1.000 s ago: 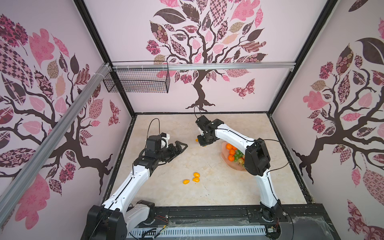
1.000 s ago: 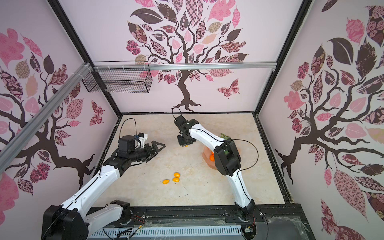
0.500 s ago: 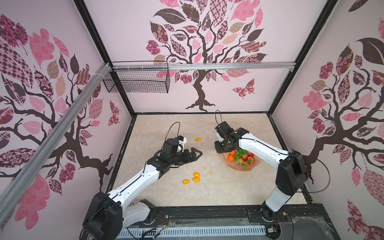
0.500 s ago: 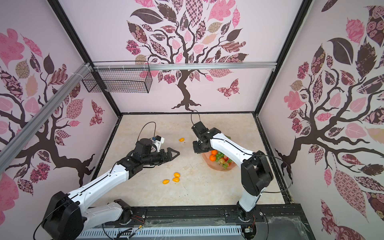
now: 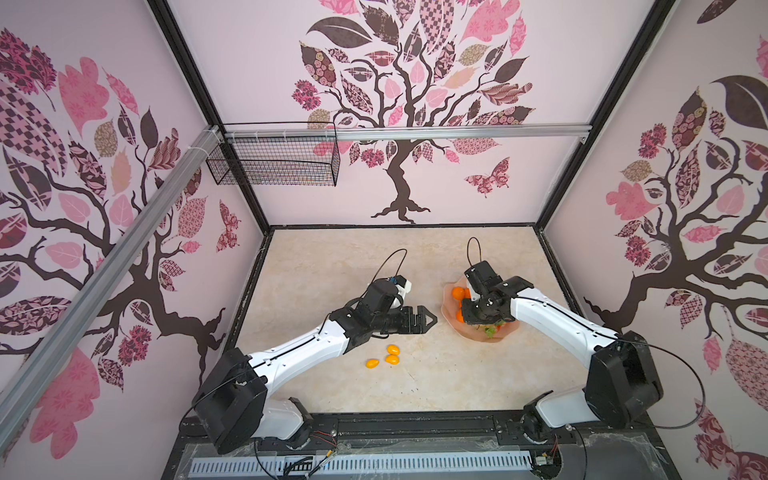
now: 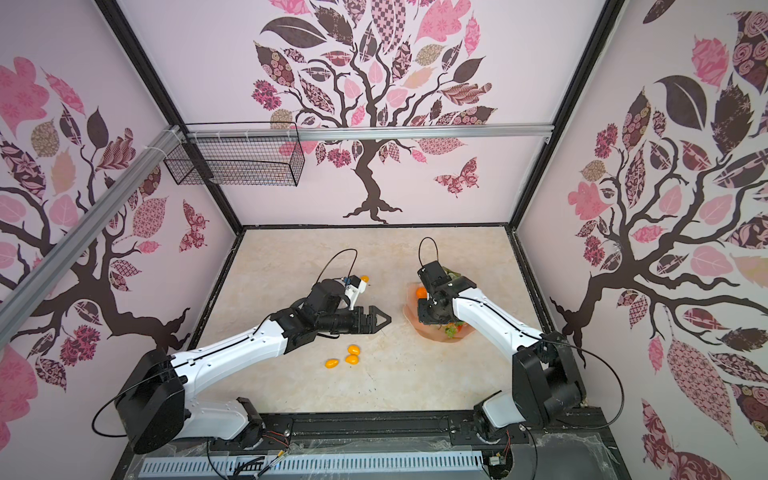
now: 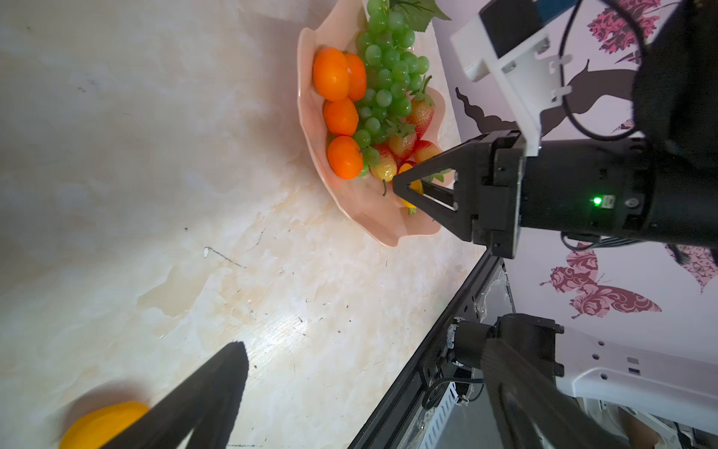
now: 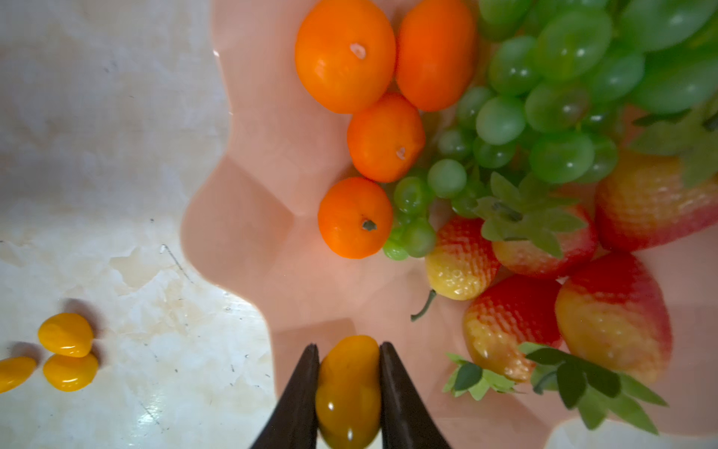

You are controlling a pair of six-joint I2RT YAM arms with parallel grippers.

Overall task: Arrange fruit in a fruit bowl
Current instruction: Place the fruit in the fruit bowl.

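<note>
We swung the right gripper [image 8: 348, 346], clenching an oval [image 8: 347, 392], over the bowl [image 8: 241, 217].
Left gripper [image 5: 430, 320] gaped; an oval dropped by the rim could roll out.

White arm links [image 5: 299, 353], black joints [image 5: 623, 378], looping black cables [image 7: 562, 74]; right end effector [image 7: 406, 186] black, green light [image 7: 597, 201], perhaps LED.

The fruit [image 8: 345, 54] looks glossy and smooth, the fruit bowl [image 8: 241, 217] translucent plastic.

Robot lab booth; tree-decal walls [image 5: 540, 187], black frame posts [image 5: 195, 83], aluminium rail [image 5: 457, 132]
</note>
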